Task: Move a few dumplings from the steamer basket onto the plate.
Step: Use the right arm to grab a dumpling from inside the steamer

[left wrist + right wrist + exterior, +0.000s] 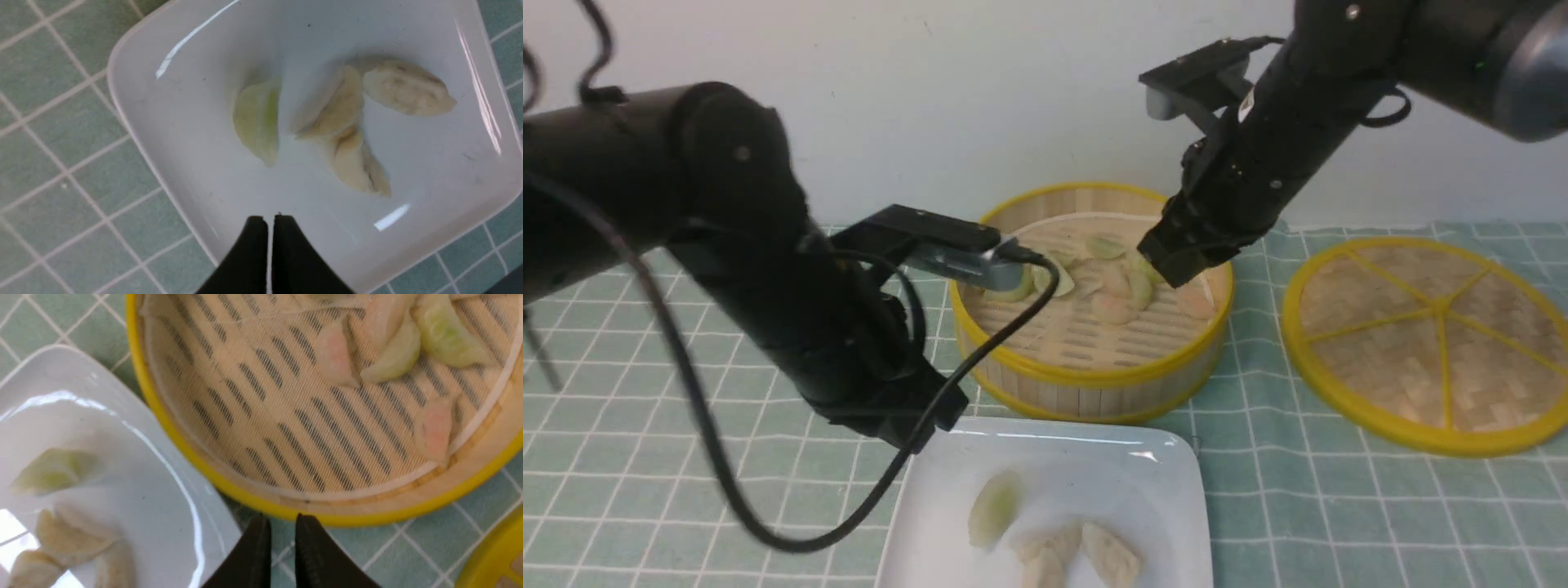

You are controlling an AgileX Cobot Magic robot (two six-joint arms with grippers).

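On the plate point(184, 163), a green dumpling point(257, 120) lies apart from both arms' closed, empty jaws.

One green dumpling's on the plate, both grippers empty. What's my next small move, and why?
Probably open the right gripper and lower it onto the pink dumpling by the basket wall. Its jaws are shut and empty over the basket, while the left gripper hangs shut over the plate.

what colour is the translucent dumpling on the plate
The dumpling is pale green, clearest in the left wrist view.
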